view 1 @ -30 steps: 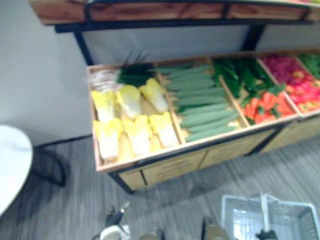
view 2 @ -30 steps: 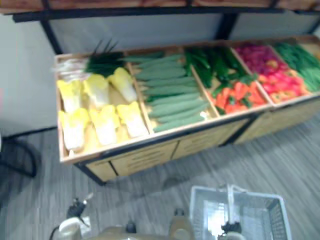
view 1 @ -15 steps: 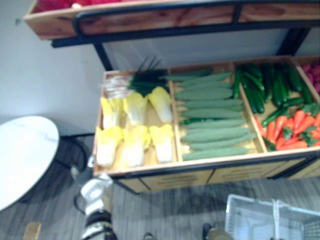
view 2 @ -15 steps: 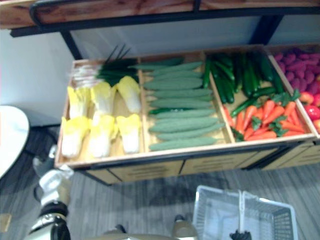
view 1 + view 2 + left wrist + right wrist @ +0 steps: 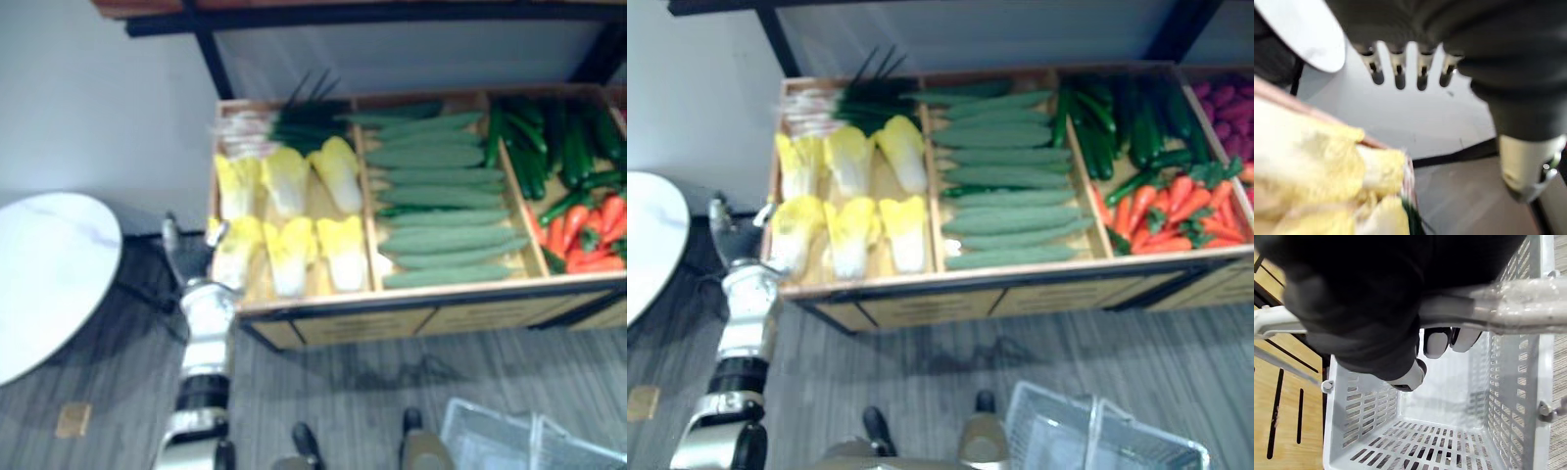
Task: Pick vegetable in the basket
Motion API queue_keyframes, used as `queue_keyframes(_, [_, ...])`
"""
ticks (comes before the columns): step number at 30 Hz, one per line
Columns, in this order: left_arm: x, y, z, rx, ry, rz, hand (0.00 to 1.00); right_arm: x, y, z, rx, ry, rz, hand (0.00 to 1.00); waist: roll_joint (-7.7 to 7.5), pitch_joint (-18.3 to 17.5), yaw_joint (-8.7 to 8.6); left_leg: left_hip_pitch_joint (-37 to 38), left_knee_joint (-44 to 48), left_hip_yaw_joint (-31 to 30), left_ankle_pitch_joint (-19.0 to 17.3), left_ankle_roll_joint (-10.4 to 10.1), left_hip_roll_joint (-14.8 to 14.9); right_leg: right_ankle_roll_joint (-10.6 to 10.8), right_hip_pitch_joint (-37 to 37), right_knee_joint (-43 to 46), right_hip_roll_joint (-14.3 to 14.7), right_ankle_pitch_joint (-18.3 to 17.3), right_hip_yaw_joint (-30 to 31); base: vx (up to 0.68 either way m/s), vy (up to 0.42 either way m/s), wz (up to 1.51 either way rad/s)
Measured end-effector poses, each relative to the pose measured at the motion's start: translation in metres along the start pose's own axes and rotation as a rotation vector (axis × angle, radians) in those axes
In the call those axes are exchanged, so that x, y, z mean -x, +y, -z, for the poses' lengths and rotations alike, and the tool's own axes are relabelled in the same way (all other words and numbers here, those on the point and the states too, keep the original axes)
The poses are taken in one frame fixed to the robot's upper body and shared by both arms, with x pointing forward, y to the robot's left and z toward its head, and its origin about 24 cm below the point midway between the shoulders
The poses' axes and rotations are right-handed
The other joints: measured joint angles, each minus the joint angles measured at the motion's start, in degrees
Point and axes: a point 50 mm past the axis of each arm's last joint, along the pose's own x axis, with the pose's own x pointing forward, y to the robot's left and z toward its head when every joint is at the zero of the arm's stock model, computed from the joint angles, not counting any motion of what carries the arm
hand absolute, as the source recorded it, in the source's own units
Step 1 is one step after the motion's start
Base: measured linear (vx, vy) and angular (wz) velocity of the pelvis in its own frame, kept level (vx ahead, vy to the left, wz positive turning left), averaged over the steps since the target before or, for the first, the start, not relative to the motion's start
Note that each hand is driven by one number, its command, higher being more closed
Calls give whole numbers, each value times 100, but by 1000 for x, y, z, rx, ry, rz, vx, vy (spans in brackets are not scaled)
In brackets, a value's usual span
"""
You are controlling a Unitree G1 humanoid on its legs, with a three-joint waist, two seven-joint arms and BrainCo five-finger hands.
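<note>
Yellow cabbages [image 5: 289,255] lie in the left compartment of a wooden produce stand [image 5: 411,308], with green onions [image 5: 294,127] behind them. My left hand [image 5: 193,247] is raised at the stand's front left corner, just beside the nearest cabbage [image 5: 1308,166]. Its fingers [image 5: 1399,71] are straight and hold nothing. A pale grey plastic basket [image 5: 1087,441] hangs low at the right, empty inside. My right hand [image 5: 1352,298] is curled round the basket handle [image 5: 1503,303].
Long green cucumbers [image 5: 441,206] fill the middle compartment, with dark green vegetables [image 5: 1117,122] and carrots [image 5: 1166,211] further right. A round white table [image 5: 44,274] stands to the left of the stand. A dark shelf rail [image 5: 372,15] runs above the produce.
The camera has shifted, so the stand sits differently in view. My left arm has risen from the lower left to the stand's front left corner. The basket now shows lower.
</note>
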Motion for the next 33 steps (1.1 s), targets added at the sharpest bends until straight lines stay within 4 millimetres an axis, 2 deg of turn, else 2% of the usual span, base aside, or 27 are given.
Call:
queue_keyframes(2, [5,-10,-4,9,-17,57,0,0,0,0,3,1,1,100,27,6,-24,19,-41,6,70,-52,-4,17,-18,-45,41,12,16,27,-9,-11])
queue_keyframes(4, [8,-17,-6,-17,-41,107,0,0,1,0,10,-1,-4,100,58,0,-72,36,-100,-11,135,-5,23,2,14,-81,90,52,-26,70,-31,0])
queue_keyframes(5, [10,-19,-5,-29,-38,125,0,0,1,-1,12,-3,-5,100,61,0,-111,45,-100,-22,169,43,49,40,42,-101,118,76,-48,91,-41,2])
queue_keyframes(11, [13,-20,8,-138,10,167,0,1,7,-5,21,-20,-20,100,71,14,-123,50,-119,-55,178,43,115,16,161,-303,200,137,-152,83,-20,3])
queue_keyframes(16, [14,-18,17,-226,39,170,0,-3,12,-26,17,-77,-16,100,125,168,-129,-19,-124,16,177,43,130,1,135,-513,235,273,-83,16,5,-8])
queue_keyframes(21, [8,-19,11,-271,21,135,0,-5,15,-47,38,-141,-18,100,110,436,-114,-201,-74,147,176,42,164,-1,-111,-515,278,364,91,-19,0,-13])
queue_keyframes(23, [-1,-28,4,-264,17,129,0,-5,16,-56,29,-165,-17,100,98,611,-115,-279,-45,138,190,46,177,2,-176,-494,283,381,93,0,0,0])
queue_keyframes(26, [-6,-34,3,-266,28,135,0,-5,18,-62,19,-186,-19,100,97,684,-120,-429,-3,149,188,44,191,2,-325,-469,284,381,103,0,0,0])
queue_keyframes(29, [-10,-40,11,-291,77,151,0,-5,19,-68,9,-207,-19,100,85,787,-122,-499,26,214,189,43,212,1,-417,-434,291,381,128,9,-1,-4])
queue_keyframes(30, [-12,-43,13,-316,84,149,100,-4,20,-72,4,-224,-19,100,73,806,-104,-562,37,285,188,43,223,1,-534,-388,298,381,183,26,-2,-14])
queue_keyframes(33, [-23,-46,1,-308,49,102,100,-2,23,-82,-16,-259,-15,100,76,916,43,-665,69,454,184,36,277,1,-760,-282,324,381,333,7,-17,-21])
